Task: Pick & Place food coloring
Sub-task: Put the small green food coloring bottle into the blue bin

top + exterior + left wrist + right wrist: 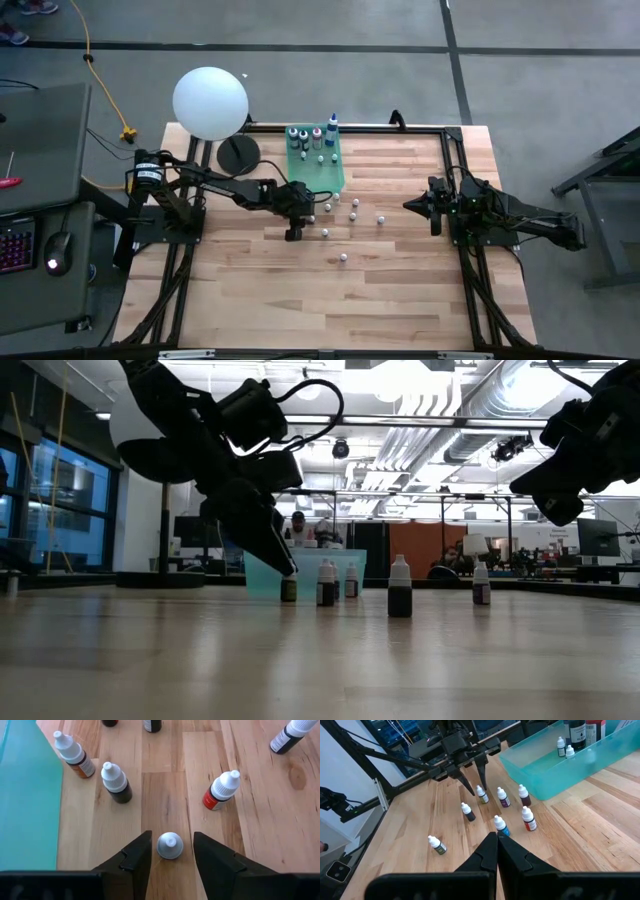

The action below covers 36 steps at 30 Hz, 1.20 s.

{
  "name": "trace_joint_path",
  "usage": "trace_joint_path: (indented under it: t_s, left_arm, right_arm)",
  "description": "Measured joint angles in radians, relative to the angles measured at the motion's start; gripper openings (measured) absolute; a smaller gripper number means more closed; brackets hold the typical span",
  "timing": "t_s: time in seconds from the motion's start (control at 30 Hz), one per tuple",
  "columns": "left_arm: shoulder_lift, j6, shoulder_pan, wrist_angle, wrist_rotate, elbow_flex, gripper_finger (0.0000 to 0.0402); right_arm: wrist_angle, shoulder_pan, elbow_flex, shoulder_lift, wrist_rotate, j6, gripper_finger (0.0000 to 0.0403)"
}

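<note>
Here we see the left gripper (170, 857) lowered over the table (400, 290), its fingers open on either side of one small white-capped food coloring bottle (170, 845) standing near the green tray (316, 168). The right gripper (496, 851) waits closed at the table's right side.

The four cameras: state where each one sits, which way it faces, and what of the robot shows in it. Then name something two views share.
High view: overhead, looking straight down; both arms, green tray, white lamp.
Low view: at tabletop height, looking level across into the room; left gripper straddling a bottle.
Left wrist view: on the left arm, looking down; its open fingers flank a white-capped bottle.
Right wrist view: on the right arm, looking across the table; shut right gripper in front.
Shared: right wrist and high views both show tray and left gripper.
</note>
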Motion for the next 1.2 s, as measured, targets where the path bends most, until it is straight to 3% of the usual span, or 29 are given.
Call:
trace_joint_path:
  t_s: [0.47,1.2]
  left_arm:
    - [-0.002,-0.001,0.000,0.001,0.002,0.000,0.0043]
    - [-0.035,-0.176,0.000,-0.022,0.033,0.000,0.0044]
  right_arm:
    - [0.000,0.000,0.000,0.000,0.000,0.000,0.0000]
    - [0.000,0.000,0.000,0.000,0.000,0.001,0.0000]
